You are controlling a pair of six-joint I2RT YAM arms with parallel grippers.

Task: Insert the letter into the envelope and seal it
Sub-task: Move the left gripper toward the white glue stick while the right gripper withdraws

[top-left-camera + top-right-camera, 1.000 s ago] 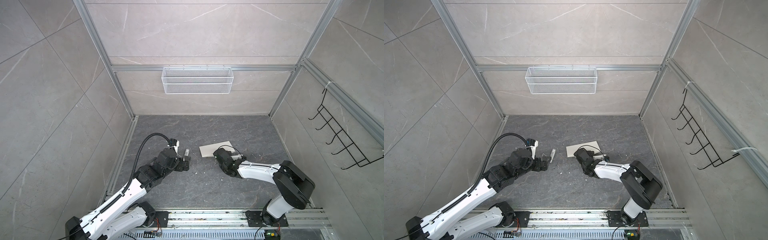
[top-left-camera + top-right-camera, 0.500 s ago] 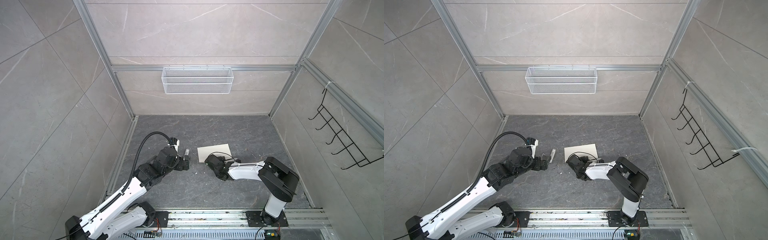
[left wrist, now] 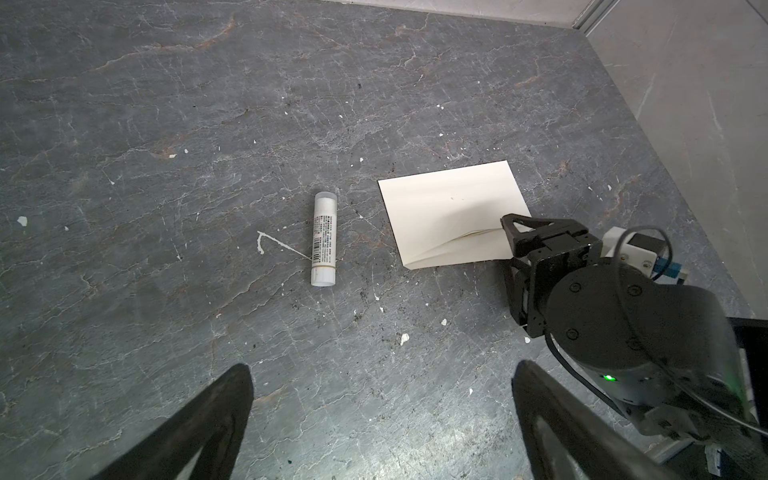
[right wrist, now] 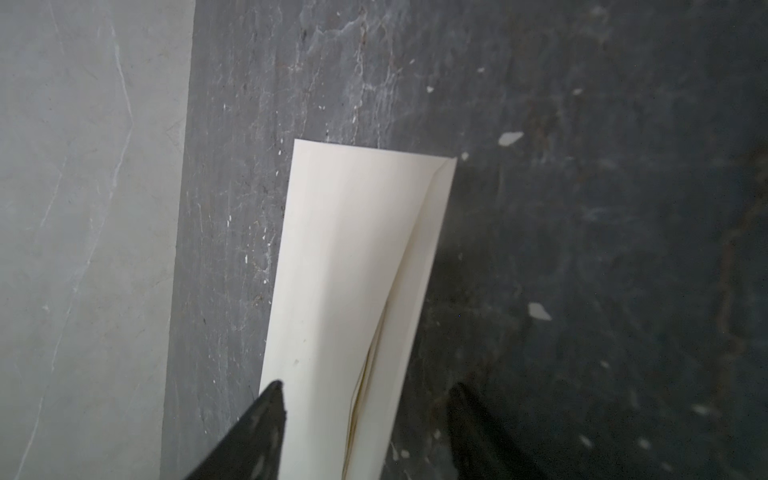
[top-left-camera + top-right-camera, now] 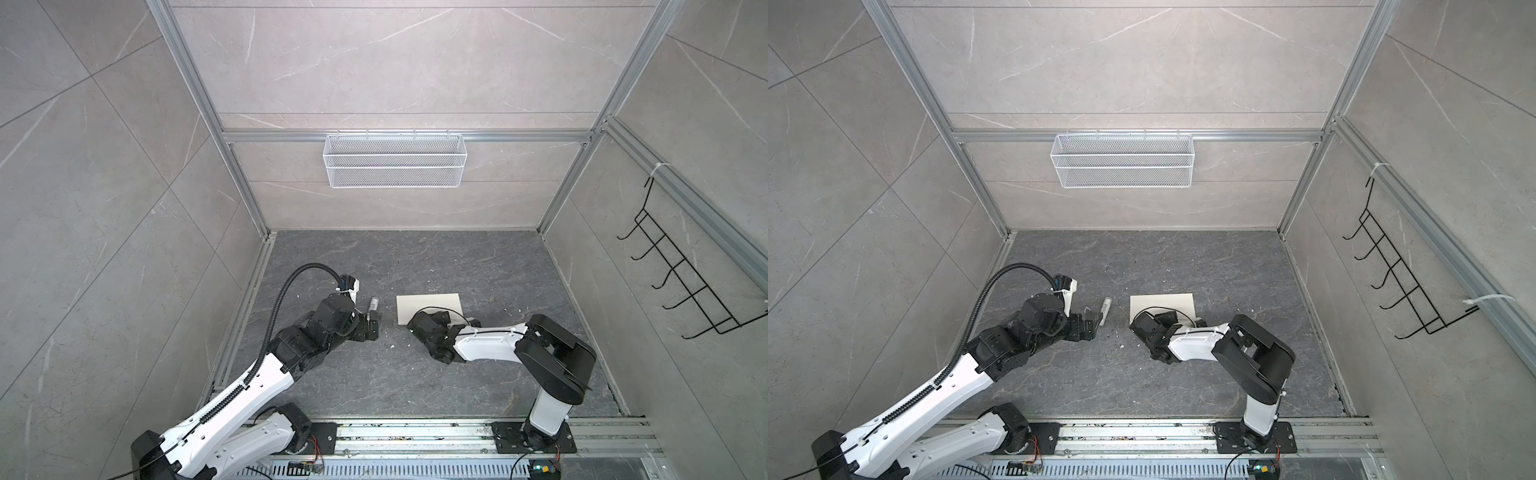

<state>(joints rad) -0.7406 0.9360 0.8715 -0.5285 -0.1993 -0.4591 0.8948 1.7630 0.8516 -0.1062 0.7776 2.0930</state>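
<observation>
Sealing looks like the step in hand, so start with the right wrist view. Your right pincer (image 4: 368,390) has its jaws apart, the fingertips standing either side of one short end of the envelope (image 4: 353,249) and clamped on nothing. The envelope lies on the worktop (image 4: 582,187) with its flap gaping a little. A thin tan edge in that gap is most likely the letter (image 4: 358,395), tucked inside. Press the flap down along its whole crease, and keep the paper from sliding as you do.

In the left wrist view your left pincer (image 3: 382,368) hangs wide apart and empty over bare slate. It is short of the glue stick (image 3: 323,241), which lies beside the envelope without touching it. Take that tube squarely across its middle.

In both top views the left arm stretches low and forward. The right forearm lies low too, its wrist folded over the envelope's front edge
</observation>
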